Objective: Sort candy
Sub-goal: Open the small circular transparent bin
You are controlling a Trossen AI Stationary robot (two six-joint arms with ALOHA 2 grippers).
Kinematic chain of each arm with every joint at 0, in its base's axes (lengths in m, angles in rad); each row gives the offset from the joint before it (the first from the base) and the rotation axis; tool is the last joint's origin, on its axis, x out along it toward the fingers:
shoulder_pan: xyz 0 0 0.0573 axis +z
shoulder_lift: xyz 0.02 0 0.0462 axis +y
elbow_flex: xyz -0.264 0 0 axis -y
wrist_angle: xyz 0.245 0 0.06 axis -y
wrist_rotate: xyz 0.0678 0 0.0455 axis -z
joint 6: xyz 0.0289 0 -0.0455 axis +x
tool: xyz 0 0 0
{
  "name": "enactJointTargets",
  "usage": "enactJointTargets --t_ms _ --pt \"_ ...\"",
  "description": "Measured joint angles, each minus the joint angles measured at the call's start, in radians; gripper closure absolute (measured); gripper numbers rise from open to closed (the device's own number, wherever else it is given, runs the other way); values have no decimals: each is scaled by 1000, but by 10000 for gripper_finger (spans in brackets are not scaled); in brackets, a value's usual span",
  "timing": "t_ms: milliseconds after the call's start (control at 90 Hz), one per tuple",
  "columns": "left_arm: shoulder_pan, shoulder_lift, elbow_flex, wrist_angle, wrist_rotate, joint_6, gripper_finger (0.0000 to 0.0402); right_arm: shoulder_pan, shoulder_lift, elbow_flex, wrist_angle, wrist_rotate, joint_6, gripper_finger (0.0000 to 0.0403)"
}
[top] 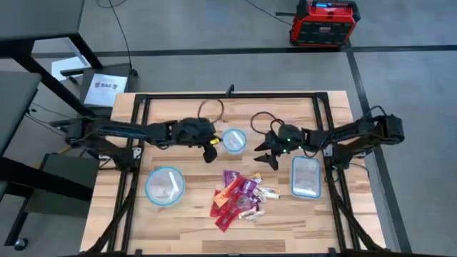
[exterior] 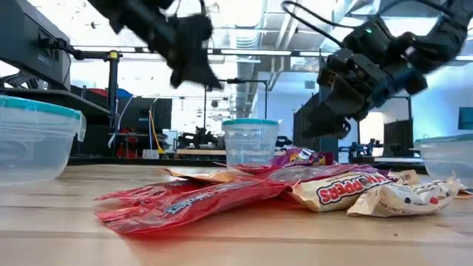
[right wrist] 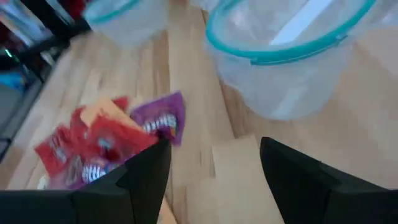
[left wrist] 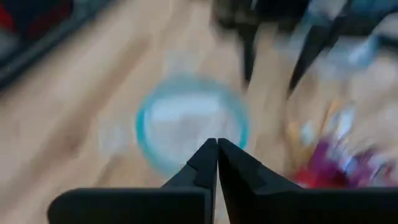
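Note:
The candy (top: pixel 239 196) lies in a loose pile of red, purple, orange and whitish wrappers on the wooden table, near its front; it also shows in the low view (exterior: pixel 222 193) and the right wrist view (right wrist: pixel 106 146). My left gripper (top: pixel 211 151) hangs shut above the table, just left of the small clear bowl (top: pixel 233 140), with nothing between its fingers (left wrist: pixel 216 152). My right gripper (top: pixel 265 153) stands open in the air to the right of that bowl, above the far edge of the pile (right wrist: pixel 214 158). Neither one touches the candy.
A larger clear round bowl (top: pixel 165 185) with a bluish rim stands at the front left. A clear rectangular tub (top: pixel 305 176) stands at the right, under my right arm. Bare wood lies along the table's near edge (top: pixel 178 232).

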Motion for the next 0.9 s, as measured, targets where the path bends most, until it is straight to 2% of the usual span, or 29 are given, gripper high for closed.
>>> enactJointTargets --t_ms 78,211,467,667,900 --pt "30 40 15 44 34 22 402 -7 65 1 100 -1 6 170" --pt "67 185 69 89 137 26 402 -27 192 35 161 -27 8 170" --pt "65 375 165 166 189 106 402 -66 353 66 340 -102 43 170" --pt "68 449 165 221 242 107 402 -67 420 103 405 -167 76 170" --pt "69 486 167 228 244 162 402 -81 432 129 439 -211 90 170"
